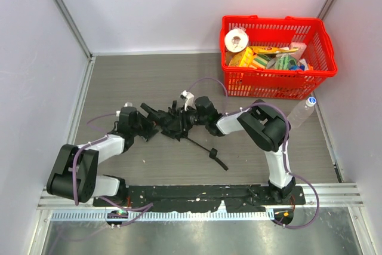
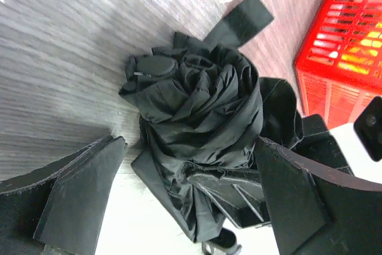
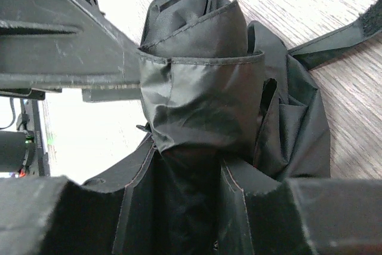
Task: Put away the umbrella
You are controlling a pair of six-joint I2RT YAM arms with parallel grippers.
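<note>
Well off every table point(image 1: 149, 82) edge: bundled umbrella point(image 1: 173, 123). Pinched in part-closed right gripper point(image 1: 190, 117). Flanked by left gripper point(image 1: 150, 126), spread fully, gripping nothing. Bare wood beyond; red basket point(image 1: 274, 83) far right.

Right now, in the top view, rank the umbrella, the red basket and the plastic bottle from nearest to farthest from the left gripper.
From the left gripper:
1. The umbrella, right at its fingertips, mid-table.
2. The red basket, back right; its near-left corner comes next.
3. The plastic bottle, standing at the far right, just in front of the basket's right end.
</note>
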